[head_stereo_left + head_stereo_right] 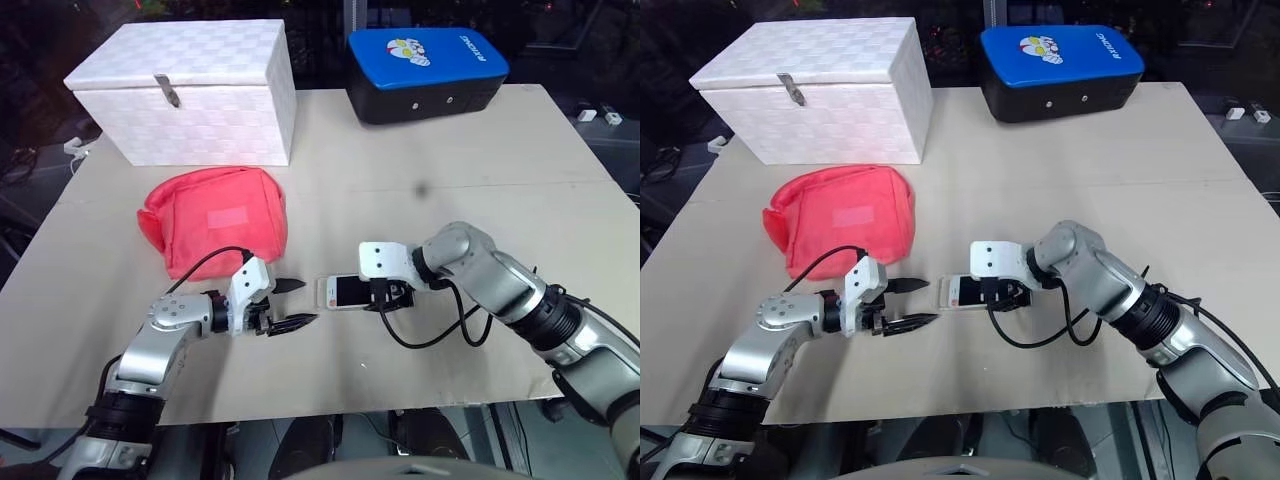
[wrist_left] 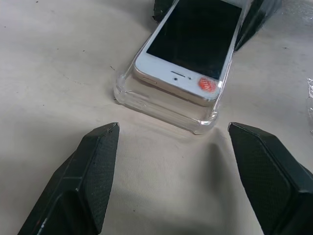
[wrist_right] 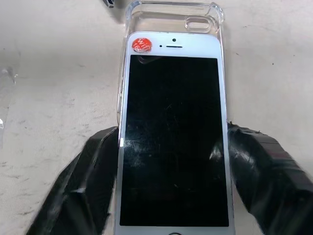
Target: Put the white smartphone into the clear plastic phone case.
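The white smartphone [image 3: 173, 137] lies screen up on the clear plastic phone case [image 2: 166, 110], near the table's front. It sits shifted to the right, so the case's camera end [image 3: 195, 14] sticks out bare beyond the phone's top. An orange-red sticker marks the phone's top corner. My right gripper [image 1: 385, 296] straddles the phone's lower half, open, with its fingers [image 3: 93, 181] close beside the long edges. My left gripper [image 1: 305, 302] stands open a short way to the left. It points at the case's free end and holds nothing.
A red fabric pouch [image 1: 215, 220] lies just behind the left gripper. A white woven box [image 1: 190, 90] stands at the back left and a blue-topped black case [image 1: 425, 70] at the back right. The table's front edge [image 1: 300, 415] is close.
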You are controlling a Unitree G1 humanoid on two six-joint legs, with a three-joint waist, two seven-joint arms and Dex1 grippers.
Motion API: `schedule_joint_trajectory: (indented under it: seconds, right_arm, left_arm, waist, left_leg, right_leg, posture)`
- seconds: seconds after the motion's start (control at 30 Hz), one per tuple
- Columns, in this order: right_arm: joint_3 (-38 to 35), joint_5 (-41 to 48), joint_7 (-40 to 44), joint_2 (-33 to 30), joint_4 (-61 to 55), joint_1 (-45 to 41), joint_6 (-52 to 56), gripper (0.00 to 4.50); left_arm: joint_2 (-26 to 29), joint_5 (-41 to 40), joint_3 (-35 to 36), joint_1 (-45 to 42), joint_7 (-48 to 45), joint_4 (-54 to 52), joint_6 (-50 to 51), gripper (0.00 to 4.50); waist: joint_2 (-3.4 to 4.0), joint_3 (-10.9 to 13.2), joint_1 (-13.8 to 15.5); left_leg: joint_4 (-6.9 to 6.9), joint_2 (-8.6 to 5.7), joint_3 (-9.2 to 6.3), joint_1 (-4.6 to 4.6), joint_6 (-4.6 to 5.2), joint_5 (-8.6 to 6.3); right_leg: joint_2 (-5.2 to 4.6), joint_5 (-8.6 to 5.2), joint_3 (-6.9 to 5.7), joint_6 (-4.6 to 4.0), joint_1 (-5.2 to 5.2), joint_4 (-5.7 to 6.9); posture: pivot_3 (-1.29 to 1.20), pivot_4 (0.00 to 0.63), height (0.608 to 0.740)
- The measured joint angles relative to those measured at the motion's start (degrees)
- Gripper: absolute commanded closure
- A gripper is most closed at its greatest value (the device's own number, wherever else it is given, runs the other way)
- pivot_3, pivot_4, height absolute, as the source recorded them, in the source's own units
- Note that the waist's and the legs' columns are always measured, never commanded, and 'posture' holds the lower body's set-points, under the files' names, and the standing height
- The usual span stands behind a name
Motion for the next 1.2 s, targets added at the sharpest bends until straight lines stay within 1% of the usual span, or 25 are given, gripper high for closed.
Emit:
schedule_joint_trajectory:
  seconds: [0.17, 0.27, 0.33, 0.37, 0.4, 0.43, 0.53, 0.57, 0.6, 0.63, 0.73, 0.83, 0.97, 1.1, 1.2]
  right_arm:
    - [-1.84, 1.09, -0.52, 0.93, -1.79, 0.32, 2.66, 0.07]
    - [-5.09, 3.26, -0.99, 2.00, -6.61, -1.27, 6.00, 0.85]
    - [-8.39, 4.73, -1.82, 1.29, -10.59, -1.60, 8.65, 1.82]
    - [-9.12, 4.99, -2.00, 0.74, -11.49, -1.47, 9.29, 2.21]
    - [-10.27, 5.43, -2.24, -0.32, -13.18, -0.61, 10.27, 2.42]
    - [-12.92, 6.48, -3.29, -1.99, -15.78, 2.25, 12.62, 3.04]
    - [-16.53, 8.10, -4.93, -4.60, -18.91, 7.52, 16.17, 4.31]
    - [-17.99, 8.69, -5.85, -5.67, -20.35, 9.79, 17.24, 4.50]
    - [-18.90, 8.82, -6.84, -7.06, -21.61, 11.98, 17.73, 4.50]
    - [-19.53, 8.57, -8.22, -8.54, -22.51, 14.22, 17.63, 4.50]
    - [-19.49, 7.39, -10.81, -11.63, -22.60, 18.35, 16.82, 4.50]
    - [-18.12, 5.87, -13.31, -12.07, -22.04, 18.94, 14.67, 4.50]
    - [-14.66, 5.47, -14.08, -10.22, -20.64, 17.14, 14.38, 4.50]
    - [-9.32, 4.11, -14.07, -9.17, -20.19, 14.17, 13.87, 4.50]
    - [-6.07, 2.93, -14.64, -7.13, -19.24, 13.21, 13.86, 4.50]
  left_arm:
    - [0.02, -0.11, 0.02, 0.00, 0.04, -0.01, -0.13, 0.85]
    - [0.12, -0.23, 0.02, -0.19, -0.28, -0.01, -0.01, 0.85]
    - [0.26, -0.56, 0.00, -0.65, -0.73, 0.36, 0.33, 0.85]
    - [0.47, -0.76, 0.08, -0.68, -0.94, 0.57, 0.41, 1.38]
    - [0.56, -0.97, 0.12, -1.12, -1.18, 0.91, 0.66, 1.45]
    - [1.05, -1.43, 0.30, -1.87, -1.85, 1.88, 1.42, 2.04]
    - [2.01, -1.72, 0.62, -2.39, -2.56, 2.51, 2.21, 3.35]
    - [1.98, -1.73, 0.60, -2.38, -2.55, 2.61, 2.32, 3.77]
    - [1.87, -1.67, 0.47, -2.55, -2.48, 2.86, 2.37, 4.34]
    - [1.71, -1.60, 0.32, -2.77, -2.36, 2.92, 2.37, 4.44]
    - [1.49, -1.09, -0.01, -2.93, -2.18, 3.08, 2.19, 4.44]
    - [0.99, -0.03, -0.52, -3.62, -1.52, 3.33, 1.81, 4.44]
    - [0.64, 0.59, -0.95, -4.04, -1.50, 3.62, 1.07, 4.44]
    - [0.31, 1.21, -1.79, -5.20, -1.74, 4.70, 0.58, 4.44]
    - [-0.23, 1.69, -2.31, -5.65, -1.74, 5.09, 0.44, 4.44]
  waist:
    - [0.07, 0.04, 0.01]
    - [0.11, 0.06, 0.06]
    - [0.11, 0.06, 0.18]
    - [0.11, 0.06, 0.24]
    - [0.10, 0.05, 0.38]
    - [0.10, 0.05, 0.49]
    - [0.10, 0.06, 0.28]
    - [0.10, 0.06, 0.27]
    - [0.10, 0.06, 0.14]
    - [0.10, 0.06, 0.15]
    - [0.11, 0.06, 0.06]
    - [0.11, 0.06, 0.15]
    - [0.10, 0.06, 0.23]
    - [0.10, 0.06, 0.57]
    - [0.11, 0.06, 0.79]
  left_leg:
    - [0.00, 0.00, 0.00, -0.08, 0.00, 0.00]
    - [-0.01, 0.00, -0.01, -0.11, 0.00, 0.00]
    - [-0.01, 0.00, -0.01, -0.13, 0.00, 0.00]
    - [-0.01, 0.00, -0.02, -0.13, 0.00, 0.00]
    - [-0.01, 0.00, -0.04, -0.15, 0.00, 0.00]
    - [0.00, -0.01, -0.06, -0.21, 0.01, -0.01]
    - [-0.02, -0.02, -0.06, -0.30, 0.00, 0.00]
    - [-0.02, -0.02, -0.06, -0.32, 0.00, 0.00]
    - [-0.03, -0.02, -0.05, -0.37, 0.00, 0.00]
    - [-0.03, -0.01, -0.06, -0.38, 0.00, 0.00]
    - [-0.02, -0.01, -0.04, -0.37, 0.00, 0.00]
    - [-0.02, -0.01, -0.04, -0.32, 0.01, 0.00]
    - [0.00, -0.01, -0.04, -0.30, 0.01, 0.00]
    - [0.02, -0.02, -0.05, -0.29, 0.00, 0.01]
    - [0.02, -0.03, -0.05, -0.27, 0.01, 0.01]
  right_leg:
    - [0.00, 0.00, -0.01, 0.00, -0.08, 0.00]
    - [0.00, 0.00, -0.01, 0.00, -0.10, -0.01]
    - [0.00, 0.00, -0.03, 0.00, -0.10, -0.04]
    - [-0.01, 0.00, -0.04, 0.00, -0.09, -0.06]
    - [-0.02, 0.00, -0.07, 0.00, -0.09, -0.08]
    - [-0.02, 0.00, -0.10, 0.00, -0.10, -0.13]
    - [-0.04, 0.00, -0.06, 0.00, -0.16, -0.12]
    - [-0.04, 0.00, -0.06, 0.00, -0.18, -0.12]
    - [-0.03, 0.00, -0.05, 0.00, -0.23, -0.12]
    - [-0.03, 0.00, -0.06, 0.00, -0.24, -0.12]
    - [-0.03, 0.00, -0.04, 0.00, -0.24, -0.10]
    - [-0.03, 0.00, -0.05, 0.00, -0.20, -0.07]
    - [-0.03, 0.00, -0.06, 0.01, -0.16, -0.08]
    - [-0.05, 0.00, -0.11, 0.01, -0.13, -0.09]
    - [-0.06, 0.00, -0.12, 0.01, -0.10, -0.08]
  posture:
    - [0.00, 0.150, 0.740]
    - [0.00, 0.150, 0.740]
    - [0.00, 0.150, 0.740]
    - [0.00, 0.150, 0.740]
    - [0.00, 0.150, 0.740]
    - [0.00, 0.150, 0.740]
    - [0.00, 0.150, 0.740]
    - [0.00, 0.150, 0.740]
    - [0.00, 0.150, 0.740]
    - [0.00, 0.150, 0.740]
    - [0.00, 0.150, 0.740]
    - [0.00, 0.150, 0.740]
    - [0.00, 0.150, 0.740]
    - [0.00, 0.150, 0.740]
    - [0.00, 0.150, 0.740]
